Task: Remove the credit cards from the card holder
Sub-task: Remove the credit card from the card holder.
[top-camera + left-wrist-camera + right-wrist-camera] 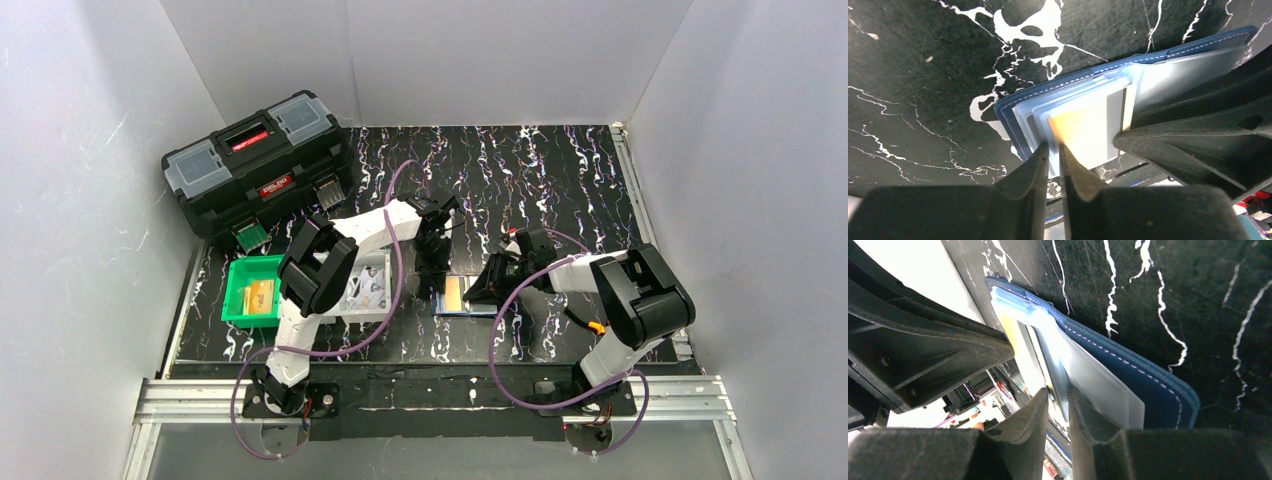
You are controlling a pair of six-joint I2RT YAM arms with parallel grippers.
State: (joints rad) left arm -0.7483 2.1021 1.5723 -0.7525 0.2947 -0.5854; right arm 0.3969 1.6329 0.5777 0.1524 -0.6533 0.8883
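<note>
The navy card holder (470,306) lies spread on the mat between both grippers. In the left wrist view the card holder (1013,107) shows pale clear pockets, and an orange-tan credit card (1083,132) lies in the top one. My left gripper (1053,146) is shut on the near edge of that card and pocket; it also shows in the top view (433,283). My right gripper (1059,390) is shut on a clear pocket leaf (1098,377) of the card holder (1148,385) at the opposite side; it also shows in the top view (487,287).
A green tray (240,270) holding a yellowish card (260,295) stands left of the arms. White printed slips (366,285) lie beside it. A black toolbox (255,160) stands at the back left. White walls enclose the mat.
</note>
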